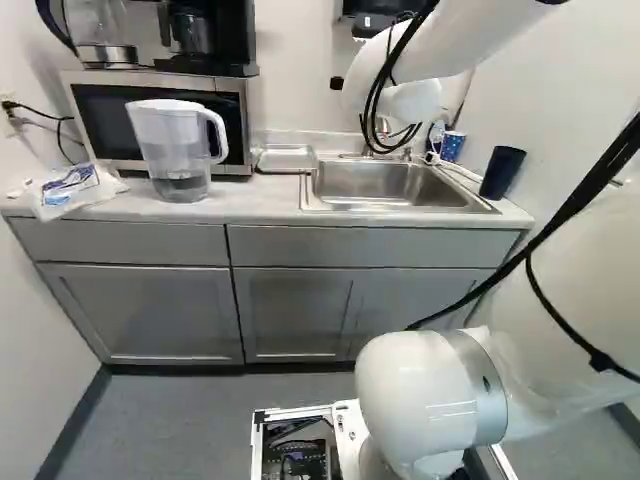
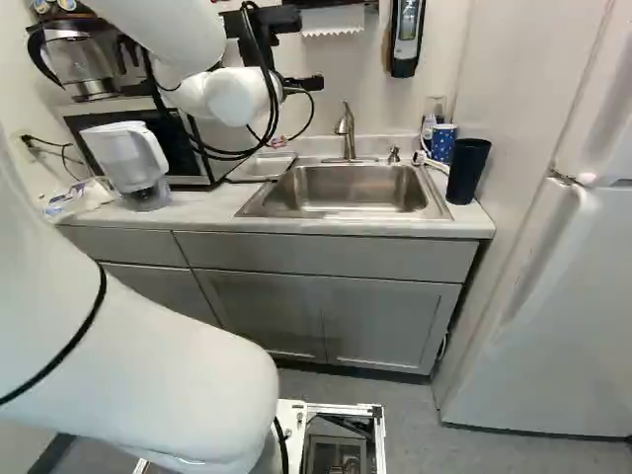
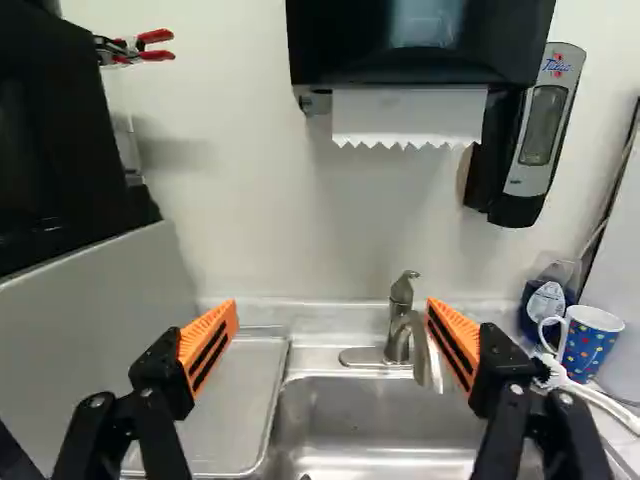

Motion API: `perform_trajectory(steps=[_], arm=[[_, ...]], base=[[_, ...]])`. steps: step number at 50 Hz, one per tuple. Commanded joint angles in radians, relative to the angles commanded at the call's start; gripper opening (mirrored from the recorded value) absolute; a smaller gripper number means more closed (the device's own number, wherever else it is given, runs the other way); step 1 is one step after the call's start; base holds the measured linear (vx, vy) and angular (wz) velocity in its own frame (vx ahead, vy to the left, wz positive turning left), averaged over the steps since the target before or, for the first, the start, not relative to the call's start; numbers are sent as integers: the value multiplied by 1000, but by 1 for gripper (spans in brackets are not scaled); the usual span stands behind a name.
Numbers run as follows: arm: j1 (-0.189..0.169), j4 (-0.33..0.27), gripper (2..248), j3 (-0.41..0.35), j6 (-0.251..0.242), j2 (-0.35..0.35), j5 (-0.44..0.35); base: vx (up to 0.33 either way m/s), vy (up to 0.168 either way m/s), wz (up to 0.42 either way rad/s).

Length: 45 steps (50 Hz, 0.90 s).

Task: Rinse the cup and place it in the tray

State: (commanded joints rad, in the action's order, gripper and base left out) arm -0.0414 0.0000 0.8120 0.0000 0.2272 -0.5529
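cup, which one: not settled by the task line; the dotted mug (image 3: 592, 343) and the dark tumbler (image 2: 467, 171) are both seen, with the mug taken as the likelier.
mug, handling: judged ceramic, so stiff, fairly heavy for its size, chippable; slippery once wetted.
mug, hold: body best gripped from two sides below the rim, handle kept clear of the pads; firm but not hard squeeze advised.
tumbler, handling: judged light plastic, some give possible; grip best placed mid-wall.
mug, looks: blue with small multicoloured dots, pale rim, white looped handle turned toward the sink side.
tumbler, looks: very dark, tall, handleless, wider at the mouth.
mug, place: on the surface (image 1: 130, 207) at the corner beside the sink (image 2: 357, 188), near the soap bottle (image 3: 545, 300) and white brush (image 3: 590, 396); tumbler just beside it.
pincer: (image 3: 333, 305) spread wide, nothing held; pads raised over the sink area, mug outside them.
tray: (image 3: 232, 400) shallow, metal, set on the other side of the sink.
faucet: (image 3: 398, 325) seen beyond the pads; no water seen running.
step: approach to the mug judged due; handle or brush could be snagged.
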Motion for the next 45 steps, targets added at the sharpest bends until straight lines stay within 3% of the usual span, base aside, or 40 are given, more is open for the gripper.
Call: perform_trajectory(steps=[45], arm=[[0,0,247,0,0,0,0]], base=[[54,15,-195]])
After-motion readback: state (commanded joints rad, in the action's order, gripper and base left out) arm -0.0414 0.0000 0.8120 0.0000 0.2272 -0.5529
